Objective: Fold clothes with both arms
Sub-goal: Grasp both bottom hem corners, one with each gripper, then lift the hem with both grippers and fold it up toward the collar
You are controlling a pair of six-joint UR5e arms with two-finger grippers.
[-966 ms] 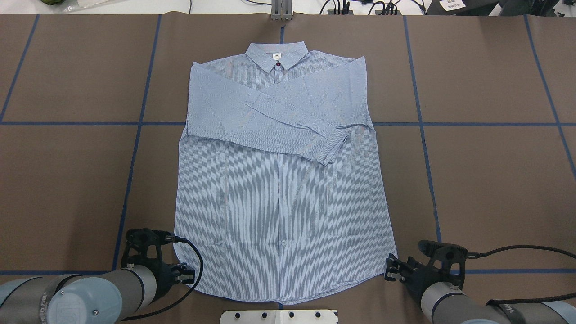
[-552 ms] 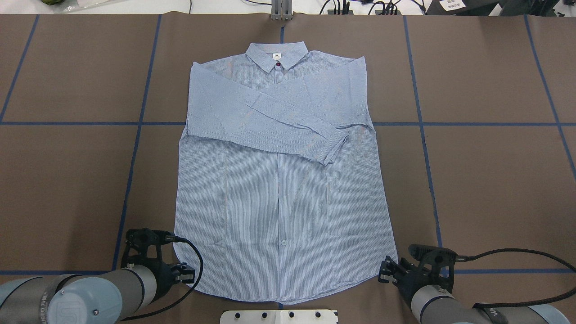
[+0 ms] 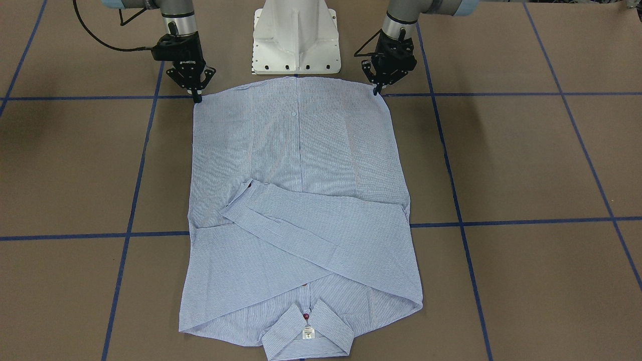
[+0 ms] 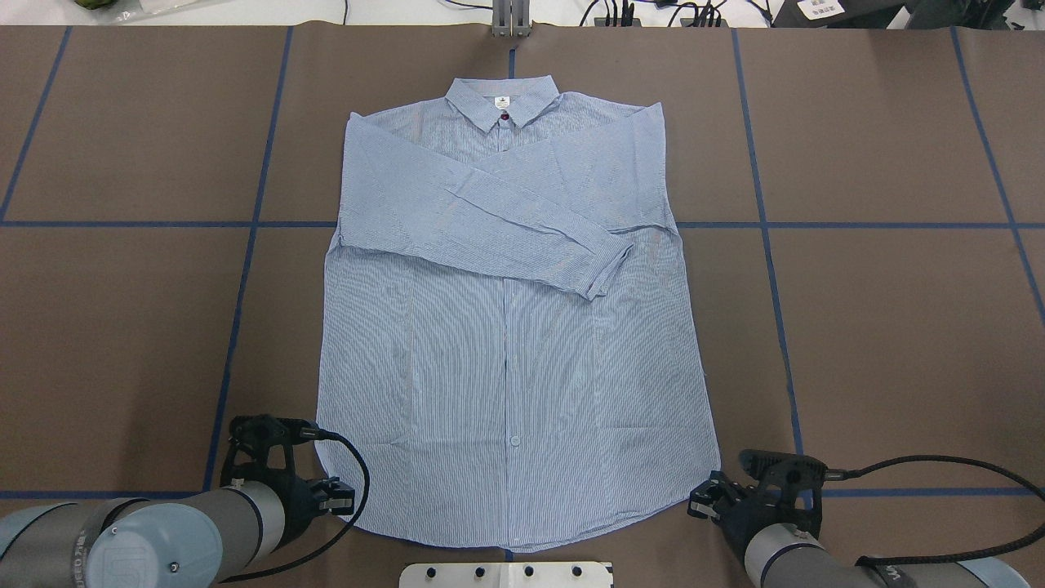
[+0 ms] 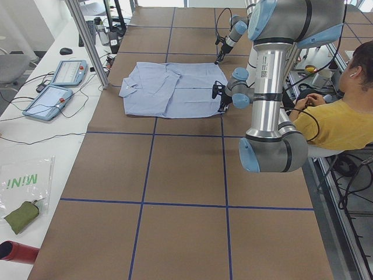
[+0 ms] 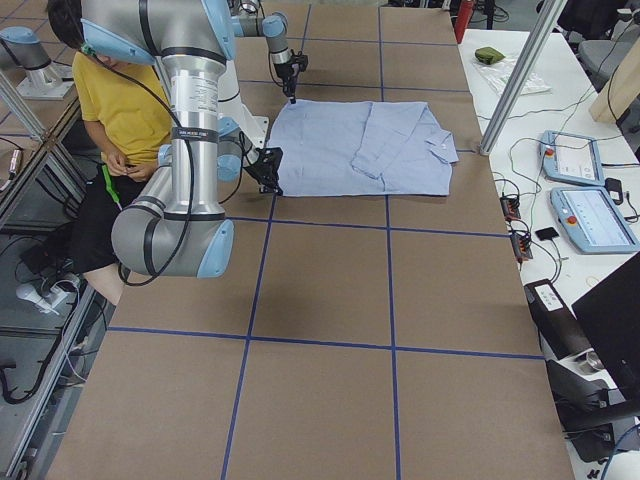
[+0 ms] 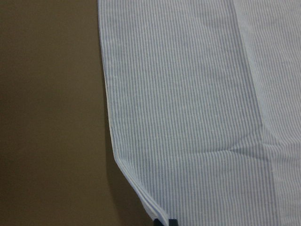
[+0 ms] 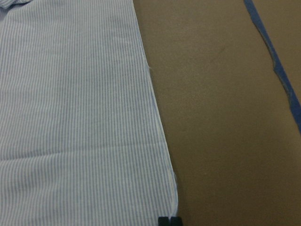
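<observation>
The light blue striped shirt [image 4: 506,343] lies flat, front up, on the brown table, collar at the far side, both sleeves folded across the chest. My left gripper [image 4: 339,500] is at the hem's near left corner. In the left wrist view its fingertips [image 7: 164,221] are pressed together where the cloth corner [image 7: 146,202] runs into them. My right gripper [image 4: 696,500] is at the near right hem corner. Its tips [image 8: 169,220] are together on the hem edge. In the front view the left gripper [image 3: 375,91] and right gripper [image 3: 197,96] point down at those corners.
The white pedestal base [image 3: 296,40] stands just behind the hem, between the arms. Blue tape lines [image 4: 245,245] cross the brown table cover. A person in yellow [image 5: 344,116] sits behind the robot. Tablets [image 6: 585,190] lie beyond the table's far edge.
The right gripper has moved a little nearer to the robot and inward, onto the hem's right corner. The left arm and the shirt have not moved.
</observation>
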